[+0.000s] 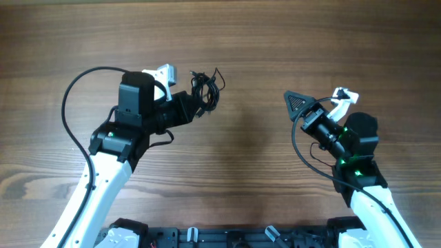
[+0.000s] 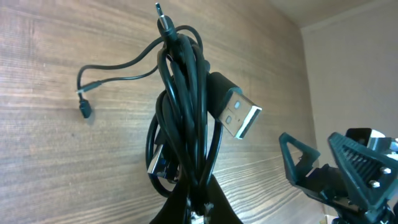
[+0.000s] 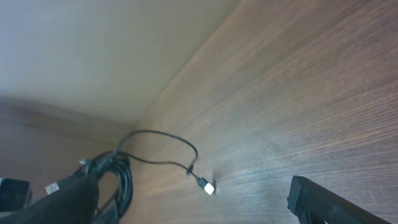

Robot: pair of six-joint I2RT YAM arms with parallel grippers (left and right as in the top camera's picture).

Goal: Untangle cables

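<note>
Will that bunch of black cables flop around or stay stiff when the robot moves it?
Probably floppy: one thin end trails away from the cables pinched in the left hand. Likely light, being thin; the USB plug may swing.

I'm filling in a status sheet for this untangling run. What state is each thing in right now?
cables: knotted in one bundle, pinched at its base by the left hand.
USB plug: sticking out of the bundle, free.
thin cord end: trailing out of the bundle, its small plug hanging above the table.
left hand: shut on the cables.
right hand: open, empty, apart from the cables.
</note>
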